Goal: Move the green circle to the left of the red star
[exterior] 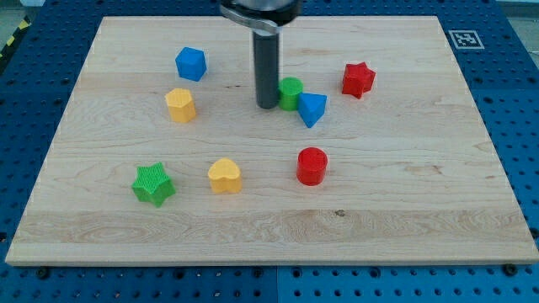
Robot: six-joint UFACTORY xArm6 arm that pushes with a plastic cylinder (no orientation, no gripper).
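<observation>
**A:** Eight blocks on the board [93, 215], and only two matter. Where is my tip [267, 106]?

**B:** Down on the wood, pressed against the green circle's [291, 91] left side as the view shows it. It is a bare rod, so it grips nothing; it only pushes.

**A:** And the red star [358, 79]?

**B:** Near the view's top right, well apart from the circle. The circle already lies to its left, but with a gap, and the blue triangle [312, 109] touches the circle's lower right.

**A:** So how should I push?

**B:** I judge a push toward the view's right, angled slightly up, is best. Keep the rod centred behind the circle so it does not roll off the side. A straight rightward shove would likely drag the triangle along, and it could wedge between circle and star.

**A:** When do I stop?

**B:** Just short of the star; bumping it would shift the target itself.

**A:** The others?

**B:** The blue cube [191, 63], the red cylinder [312, 165], two yellow blocks and the green star [153, 183] all sit clear of that path.
</observation>
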